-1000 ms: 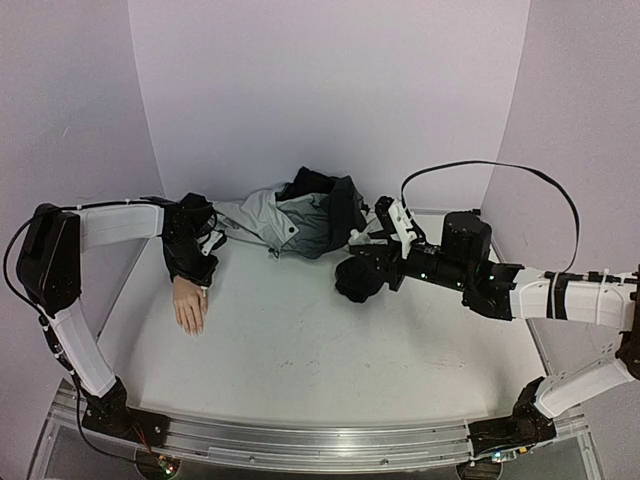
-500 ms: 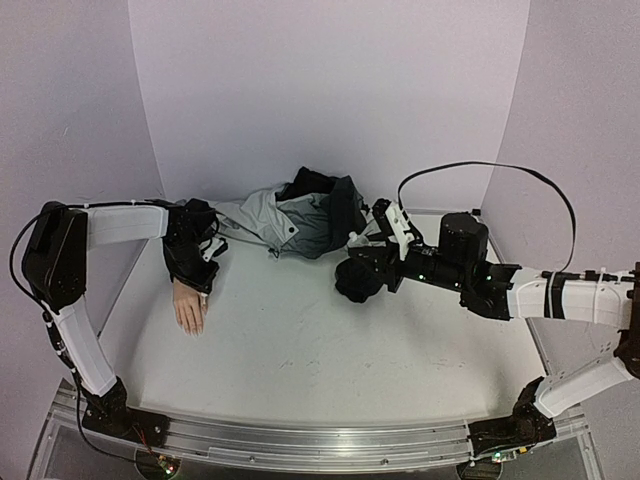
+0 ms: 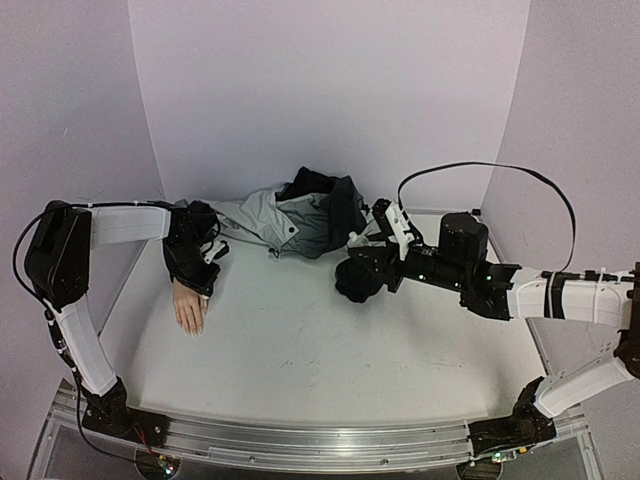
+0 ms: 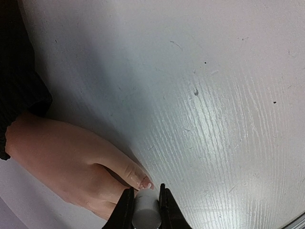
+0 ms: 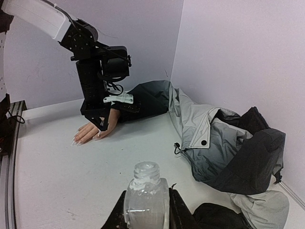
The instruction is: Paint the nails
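The pale mannequin hand (image 3: 189, 308) lies palm down at the left, its wrist in a dark jacket sleeve; it also shows in the left wrist view (image 4: 66, 162) and the right wrist view (image 5: 93, 131). My left gripper (image 4: 146, 210) is shut on a white cylindrical brush cap (image 4: 145, 212), held right over the thumb nail (image 4: 144, 182). In the top view it (image 3: 197, 285) hovers over the hand. My right gripper (image 5: 145, 210) is shut on a small clear glass bottle (image 5: 145, 195), open-necked, upright. In the top view it (image 3: 362, 262) sits mid-table.
A grey-black jacket (image 3: 300, 220) lies crumpled at the back centre, also in the right wrist view (image 5: 224, 143). A dark bundle of fabric (image 3: 357, 280) lies under the right gripper. Purple walls enclose the table; a metal rail (image 3: 300, 445) runs along the near edge.
The left gripper has shifted slightly over the hand; the right arm moved a little left between the earliest frame and now.
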### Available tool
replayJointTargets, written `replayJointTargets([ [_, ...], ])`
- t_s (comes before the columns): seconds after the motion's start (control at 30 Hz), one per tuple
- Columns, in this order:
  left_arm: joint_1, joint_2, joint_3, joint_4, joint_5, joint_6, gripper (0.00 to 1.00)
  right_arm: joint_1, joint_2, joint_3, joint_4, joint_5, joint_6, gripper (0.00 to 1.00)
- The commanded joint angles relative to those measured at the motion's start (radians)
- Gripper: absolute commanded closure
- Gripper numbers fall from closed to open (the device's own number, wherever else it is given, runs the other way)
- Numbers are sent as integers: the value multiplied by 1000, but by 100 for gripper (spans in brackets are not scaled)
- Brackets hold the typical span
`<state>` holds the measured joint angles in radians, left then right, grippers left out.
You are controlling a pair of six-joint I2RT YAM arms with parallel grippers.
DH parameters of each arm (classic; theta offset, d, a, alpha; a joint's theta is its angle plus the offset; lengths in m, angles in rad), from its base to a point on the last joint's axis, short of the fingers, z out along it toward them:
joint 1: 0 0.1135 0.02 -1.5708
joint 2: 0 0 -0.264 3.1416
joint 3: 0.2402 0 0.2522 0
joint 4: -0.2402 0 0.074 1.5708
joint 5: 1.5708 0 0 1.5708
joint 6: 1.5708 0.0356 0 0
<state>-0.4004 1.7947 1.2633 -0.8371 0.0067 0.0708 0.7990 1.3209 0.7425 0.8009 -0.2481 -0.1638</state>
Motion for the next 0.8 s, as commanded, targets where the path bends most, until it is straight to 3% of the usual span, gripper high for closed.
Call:
replayJointTargets([
  [0.0,-2,10,10,9,3,4,100,4,-6,11,73,-16,5,100],
  [0.77,-40,-61,-58,15,-35,4,100,5,-8,11,73,-22,9,100],
])
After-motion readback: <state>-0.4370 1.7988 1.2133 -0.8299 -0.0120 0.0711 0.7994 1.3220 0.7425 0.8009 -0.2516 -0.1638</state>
